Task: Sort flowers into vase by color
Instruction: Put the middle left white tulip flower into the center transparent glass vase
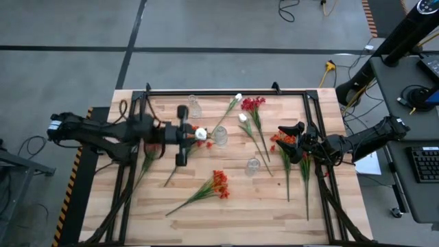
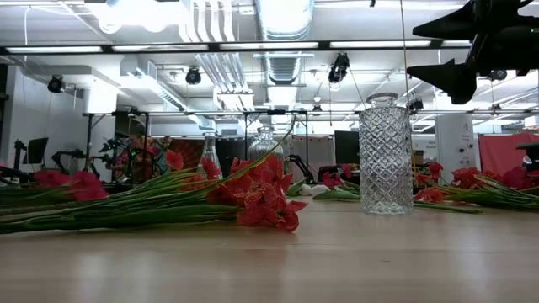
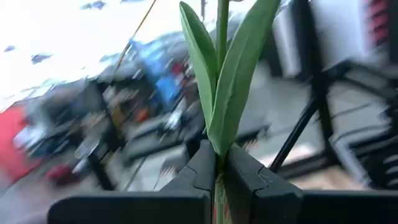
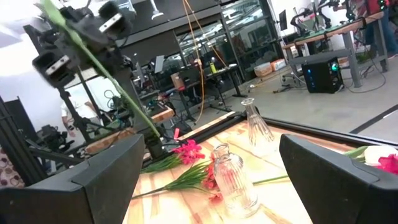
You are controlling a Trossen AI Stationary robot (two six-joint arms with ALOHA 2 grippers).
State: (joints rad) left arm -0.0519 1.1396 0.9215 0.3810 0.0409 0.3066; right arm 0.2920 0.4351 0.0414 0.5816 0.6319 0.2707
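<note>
My left gripper [image 1: 191, 134] is raised over the table's middle left and shut on a white flower whose bud [image 1: 201, 134] shows just past the fingertips. In the left wrist view, green leaves [image 3: 227, 74] rise above the shut fingers. The right wrist view shows that gripper [image 4: 81, 28] high up, with the stalk slanting below it. My right gripper [image 1: 291, 140] waits open at the right, above red flowers [image 1: 282, 139]. Two white flowers [image 1: 240, 108], a crimson one [image 1: 252, 104] and some orange-red ones [image 1: 219, 184] lie flat on the table. Three clear vases [image 1: 220, 136] stand upright. My left gripper pinches the white flower's thin green stalk [image 3: 219, 180] between its two fingers, just below where the leaves start. The fingers come level from the table's left and lie across the stalk. The flower is lifted clear, and its lower stalk [image 4: 127, 99] hangs slanting below the fingers.
More stems [image 1: 147, 161] lie under the left arm. The nearest vase [image 2: 386, 156] stands right of the nearest orange-red flower [image 2: 253, 198] in the low view. A black frame [image 1: 226, 91] borders the far and side edges. Bare wood shows along the near edge.
</note>
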